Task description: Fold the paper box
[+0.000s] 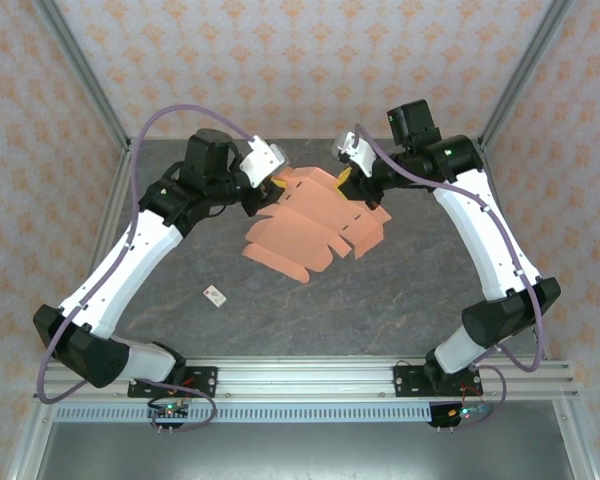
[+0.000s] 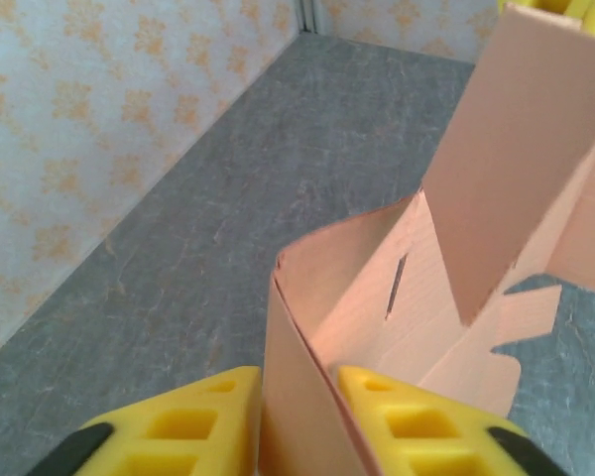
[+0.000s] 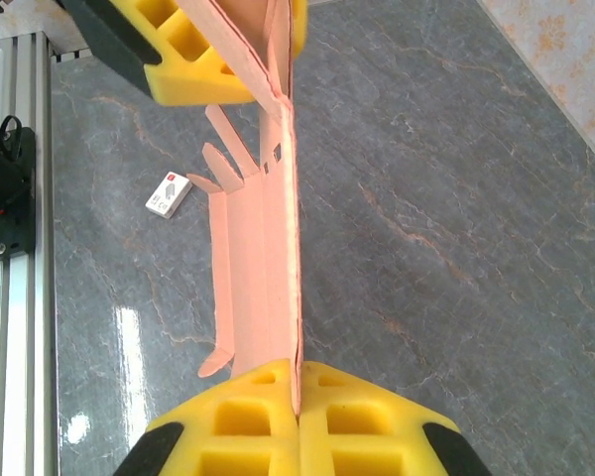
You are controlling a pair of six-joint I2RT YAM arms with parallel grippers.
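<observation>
Nearest the arm bases, the aluminium rail runs along the table edge, well short of the paper box. Between the rail and the box, off the box's near-left corner and well apart from it, lies a small white tag with a red mark (in the right wrist view the tag sits left of the sheet's notched tabs). The box itself is a salmon-orange die-cut sheet, only partly folded, held up in the air past the middle of the grey table with its near panels and tabs hanging down toward the table. At the box's far-left end the left gripper has its yellow pads closing around a doubled, creased flap, not yet shut on the cardboard, which curls into a small open pocket just beyond the fingers. At the box's far-right end the right gripper pinches the sheet's thin edge, pads pressed nearly together with the cardboard standing on edge between them and running straight away toward the left gripper. Beyond the box stands the patterned wall.
</observation>
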